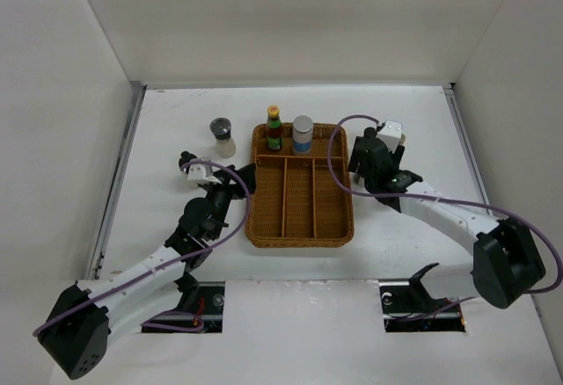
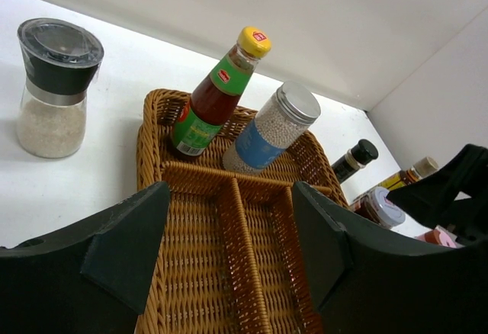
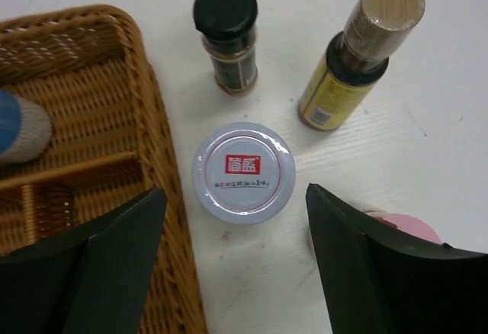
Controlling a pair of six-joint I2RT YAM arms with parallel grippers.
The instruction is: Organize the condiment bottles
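Observation:
In the wicker tray (image 1: 300,227), the back compartment holds a green-labelled sauce bottle with an orange-yellow cap (image 1: 274,128) (image 2: 217,94) and a grey-lidded jar with a blue label (image 1: 302,134) (image 2: 271,128). A dark-lidded clear shaker (image 1: 222,136) (image 2: 55,86) stands on the table left of the tray. My right gripper (image 1: 368,163) (image 3: 236,273) is open above a white-lidded jar (image 3: 244,172) just right of the tray. Beyond it stand a small dark-capped bottle (image 3: 226,33) and a yellow bottle (image 3: 358,52). A pink cap (image 3: 412,226) is by my right finger. My left gripper (image 1: 239,177) (image 2: 232,250) is open and empty over the tray's left side.
The tray's three long front compartments (image 2: 229,273) hold nothing. The tray rim (image 3: 156,158) lies close to the white-lidded jar. White walls enclose the table on the back and both sides. The right arm's cable (image 1: 339,161) arcs over the tray's right edge.

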